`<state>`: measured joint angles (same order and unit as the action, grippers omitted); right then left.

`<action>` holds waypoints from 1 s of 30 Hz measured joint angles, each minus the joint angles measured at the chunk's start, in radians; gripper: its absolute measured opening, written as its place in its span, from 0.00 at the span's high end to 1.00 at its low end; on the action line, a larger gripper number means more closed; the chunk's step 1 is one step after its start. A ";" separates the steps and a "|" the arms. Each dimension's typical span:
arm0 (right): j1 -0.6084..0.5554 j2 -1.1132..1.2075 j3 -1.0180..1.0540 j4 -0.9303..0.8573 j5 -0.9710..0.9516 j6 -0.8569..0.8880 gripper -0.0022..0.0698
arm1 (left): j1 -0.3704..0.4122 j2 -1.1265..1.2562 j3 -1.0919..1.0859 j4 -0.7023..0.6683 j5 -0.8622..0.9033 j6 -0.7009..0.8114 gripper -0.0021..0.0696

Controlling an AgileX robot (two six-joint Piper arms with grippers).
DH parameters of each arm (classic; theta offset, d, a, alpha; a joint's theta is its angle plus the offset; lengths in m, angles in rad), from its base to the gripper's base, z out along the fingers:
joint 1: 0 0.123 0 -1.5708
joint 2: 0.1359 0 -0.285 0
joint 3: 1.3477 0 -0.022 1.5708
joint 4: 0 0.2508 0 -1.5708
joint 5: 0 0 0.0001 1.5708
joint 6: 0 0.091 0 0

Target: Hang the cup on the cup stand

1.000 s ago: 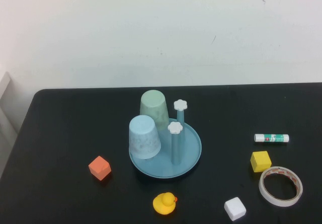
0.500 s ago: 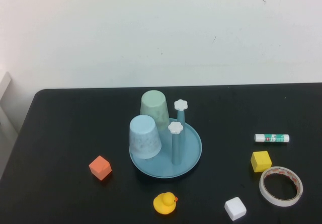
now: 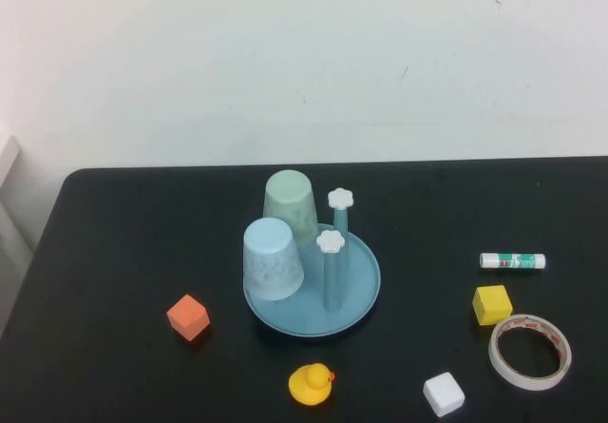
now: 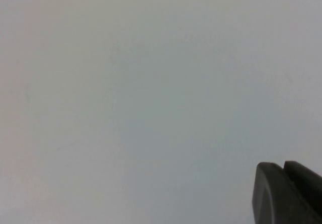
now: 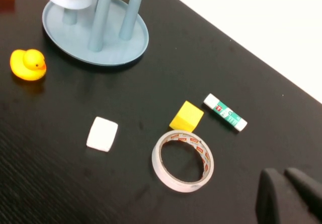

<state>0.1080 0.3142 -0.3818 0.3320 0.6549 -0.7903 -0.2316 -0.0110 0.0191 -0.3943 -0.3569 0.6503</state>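
Since the pale mint-green plastic tumbler (image 3: 292, 204) already sits upside down over a peg at the back of the round blue dish-like cup stand (image 3: 364, 290), at about eleven o'clock from the stand's middle, I judge the hanging step done and the task as good as finished. Just in front of it, at about nine o'clock on the stand, the light blue speckled cup (image 3: 273, 258) sits inverted on another peg, and two bare pegs with white flower caps (image 3: 331, 241) stand free toward three o'clock.

My left gripper (image 4: 288, 193) is out of the high view; its wrist camera shows only a blank pale surface and two dark fingertips pressed together, holding nothing. My right gripper (image 5: 289, 196) is likewise shut and empty, raised over the table's four-o'clock corner, near the roll of clear tape (image 5: 182, 160), the yellow cube (image 5: 186, 117), the white cube (image 5: 102, 134) and the glue stick (image 5: 225, 112). From there I also see the yellow rubber duck (image 5: 28, 64) at six o'clock of the stand; the orange cube (image 3: 188, 317) lies at eight o'clock.

For a next move I would only keep both arms parked clear of the stand and check that the tumbler sits steady.

Against the high views of a second and half a second ago, nothing has shifted: cups, stand and clutter lie exactly as they did.
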 joint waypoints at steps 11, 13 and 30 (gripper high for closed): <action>0.000 0.000 0.000 0.000 0.003 0.000 0.97 | 0.076 -0.002 0.000 0.135 0.347 -0.396 0.97; 0.000 0.000 0.000 0.000 0.005 0.000 0.97 | 0.095 -0.002 0.000 0.181 0.402 -0.461 0.97; 0.000 0.000 0.000 0.000 0.007 0.000 0.97 | 0.097 -0.002 -0.002 0.323 0.668 -0.712 0.97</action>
<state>0.1080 0.3142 -0.3818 0.3320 0.6620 -0.7903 -0.1349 -0.0133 0.0173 -0.0708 0.3112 -0.0616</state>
